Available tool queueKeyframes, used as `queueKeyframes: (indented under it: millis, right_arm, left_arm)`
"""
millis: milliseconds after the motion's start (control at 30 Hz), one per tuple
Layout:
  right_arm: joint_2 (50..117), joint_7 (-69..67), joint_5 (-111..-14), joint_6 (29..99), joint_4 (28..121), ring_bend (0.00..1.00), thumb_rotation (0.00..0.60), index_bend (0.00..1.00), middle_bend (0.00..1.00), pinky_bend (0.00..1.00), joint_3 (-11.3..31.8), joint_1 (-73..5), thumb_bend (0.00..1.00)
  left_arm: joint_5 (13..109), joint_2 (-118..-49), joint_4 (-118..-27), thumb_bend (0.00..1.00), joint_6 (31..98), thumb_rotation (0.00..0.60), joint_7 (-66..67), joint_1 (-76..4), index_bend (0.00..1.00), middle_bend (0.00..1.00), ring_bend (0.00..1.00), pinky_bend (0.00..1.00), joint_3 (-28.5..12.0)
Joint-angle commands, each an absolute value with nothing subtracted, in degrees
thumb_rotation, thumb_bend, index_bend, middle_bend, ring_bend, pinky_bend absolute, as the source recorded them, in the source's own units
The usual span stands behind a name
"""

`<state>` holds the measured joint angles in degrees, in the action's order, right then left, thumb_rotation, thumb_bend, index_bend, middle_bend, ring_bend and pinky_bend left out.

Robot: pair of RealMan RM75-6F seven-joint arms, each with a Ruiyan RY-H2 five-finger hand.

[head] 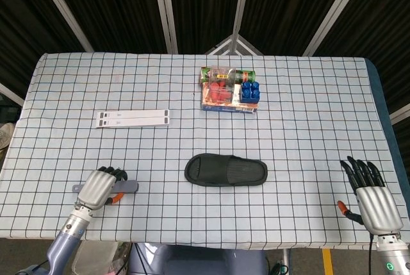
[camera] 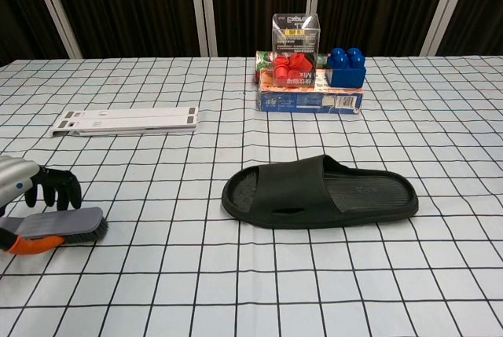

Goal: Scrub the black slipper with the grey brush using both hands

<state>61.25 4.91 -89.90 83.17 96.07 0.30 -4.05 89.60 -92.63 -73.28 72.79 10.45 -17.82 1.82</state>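
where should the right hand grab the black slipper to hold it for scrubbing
Probably the open heel end of the black slipper, coming from the right hand's own side. The slipper lies flat, sole down, heel pointing that way, so pressing there leaves the strap and toe free for the grey brush.

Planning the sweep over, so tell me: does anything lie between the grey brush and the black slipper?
Nothing visible does. Only bare checked cloth separates the grey brush, under the left hand, from the black slipper.
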Motion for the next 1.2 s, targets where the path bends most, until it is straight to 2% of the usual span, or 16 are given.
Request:
queueKeyframes:
  millis: [33, 333, 700, 1033, 1200]
  right_arm:
    - [61.25, 4.81, -89.88, 83.15, 95.99, 0.00, 0.600, 0.00, 0.00, 0.00, 0.23, -4.00, 0.32]
    - [61.32, 4.62, -90.15, 83.45, 95.91, 0.00, 0.600, 0.00, 0.00, 0.00, 0.23, -3.96, 0.32]
    - [62.57, 5.73, -91.65, 84.48, 95.37, 0.00, 0.600, 0.00, 0.00, 0.01, 0.37, -4.12, 0.32]
    - [65.85, 11.12, -95.98, 82.11, 96.58, 0.00, 0.600, 0.00, 0.00, 0.03, -1.14, -5.97, 0.36]
    - [66.62, 17.15, -98.61, 78.74, 99.04, 0.00, 0.600, 0.00, 0.00, 0.06, -2.02, -8.01, 0.41]
  left_arm:
    - [89.39, -92.79, -73.12, 0.43, 72.81, 0.600, 10.41, -17.79, 0.47, 0.57, 0.46, 0.49, 1.69]
    - [88.99, -92.96, -72.10, 0.62, 72.93, 0.600, 8.80, -18.66, 0.52, 0.62, 0.50, 0.53, 0.28]
    - [87.36, -92.10, -72.30, 0.65, 69.85, 0.600, 10.33, -23.09, 0.58, 0.68, 0.57, 0.60, -4.13]
    - [83.62, -92.14, -71.90, 0.68, 58.62, 0.600, 4.24, -33.00, 0.59, 0.70, 0.59, 0.61, -10.16]
    - [80.59, -94.90, -70.02, 0.68, 53.81, 0.600, -1.23, -38.06, 0.60, 0.71, 0.60, 0.62, -13.75]
